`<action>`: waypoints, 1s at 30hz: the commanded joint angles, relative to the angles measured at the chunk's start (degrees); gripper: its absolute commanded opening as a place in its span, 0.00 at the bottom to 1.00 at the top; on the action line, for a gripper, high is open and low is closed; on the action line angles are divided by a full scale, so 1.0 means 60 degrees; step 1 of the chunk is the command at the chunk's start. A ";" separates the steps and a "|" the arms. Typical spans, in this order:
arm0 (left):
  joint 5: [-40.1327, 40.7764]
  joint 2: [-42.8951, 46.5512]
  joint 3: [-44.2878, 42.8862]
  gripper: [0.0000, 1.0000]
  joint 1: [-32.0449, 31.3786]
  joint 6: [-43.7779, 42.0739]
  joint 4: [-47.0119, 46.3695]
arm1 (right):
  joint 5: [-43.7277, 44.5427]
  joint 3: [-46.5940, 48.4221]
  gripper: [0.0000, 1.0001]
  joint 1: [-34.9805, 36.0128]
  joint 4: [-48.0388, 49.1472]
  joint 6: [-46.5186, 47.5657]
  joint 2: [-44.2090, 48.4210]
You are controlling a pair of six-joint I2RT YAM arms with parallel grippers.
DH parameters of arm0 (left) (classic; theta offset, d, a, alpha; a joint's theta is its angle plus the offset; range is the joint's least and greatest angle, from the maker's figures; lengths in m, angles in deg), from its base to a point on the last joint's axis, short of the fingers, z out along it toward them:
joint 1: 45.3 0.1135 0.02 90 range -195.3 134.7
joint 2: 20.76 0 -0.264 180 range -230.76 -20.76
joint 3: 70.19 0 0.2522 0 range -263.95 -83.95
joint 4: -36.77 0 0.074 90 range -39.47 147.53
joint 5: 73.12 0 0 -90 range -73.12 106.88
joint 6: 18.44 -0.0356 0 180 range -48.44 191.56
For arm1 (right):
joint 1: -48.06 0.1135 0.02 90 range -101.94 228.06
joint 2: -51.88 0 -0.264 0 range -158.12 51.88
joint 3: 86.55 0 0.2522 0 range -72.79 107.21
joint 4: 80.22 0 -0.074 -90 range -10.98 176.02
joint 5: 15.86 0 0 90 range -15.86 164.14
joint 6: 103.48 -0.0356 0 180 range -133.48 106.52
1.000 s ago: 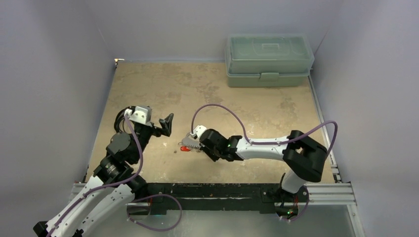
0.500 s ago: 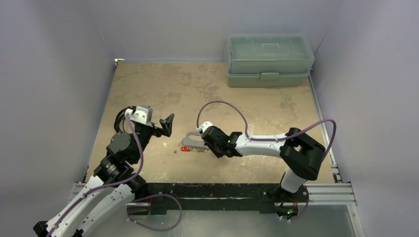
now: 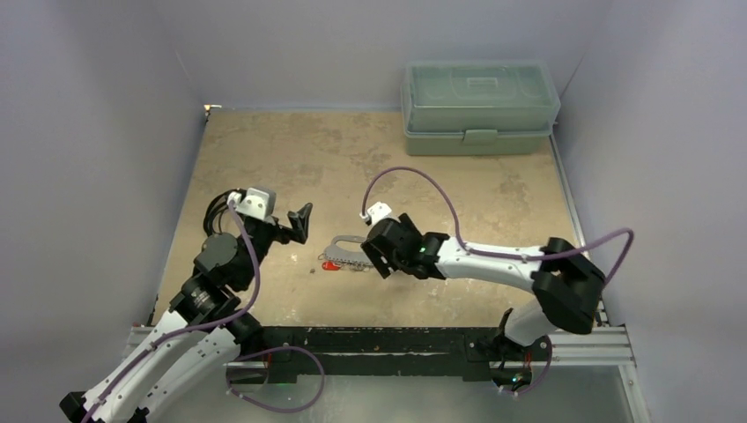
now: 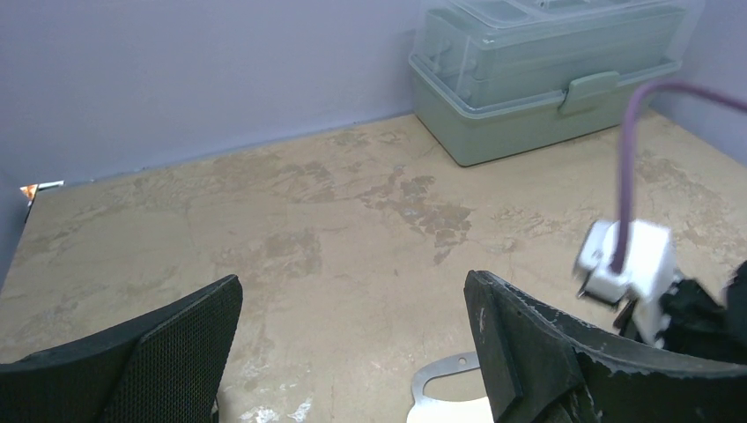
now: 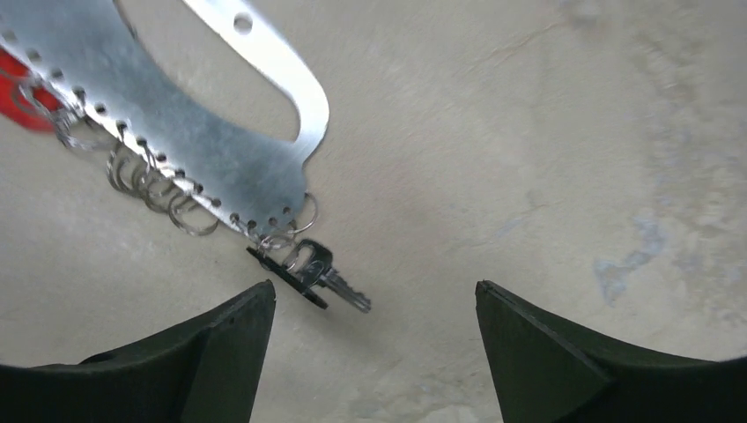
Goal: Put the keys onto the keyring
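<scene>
The keyring is a flat silvery plate with a large cut-out, lying on the table. Small wire loops line its edge. A dark-headed key hangs from a loop at its near corner, and a red-headed key shows at its far end. In the top view the keyring lies at mid-table with the red key at its lower left. My right gripper stands open just behind the dark key, holding nothing. My left gripper is open and empty above the table, with a corner of the keyring below it.
A pale green lidded toolbox stands at the back right of the table. A tiny dark speck lies just left of the red key. Purple walls close in the table on three sides.
My right gripper has opened wide, let go at the keyring's edge and drawn back slightly to the right. The keyring has stayed on the table. The left arm has barely moved.
</scene>
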 commanded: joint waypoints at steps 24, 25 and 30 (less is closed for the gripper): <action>-0.0330 -0.2058 -0.0694 0.99 0.0122 0.1181 0.0545 | 0.2614 -0.2254 0.99 -0.0106 0.3350 -0.0301 0.9969; -0.0326 -0.2184 -0.0831 0.99 0.0127 0.1328 0.0709 | 0.2695 -0.2356 0.99 -0.0106 0.3350 -0.0358 1.0177; -0.1634 -0.2267 -0.1984 0.99 0.0149 0.2142 0.0916 | 0.3070 -0.2797 0.99 -0.0106 0.3350 -0.0644 1.1143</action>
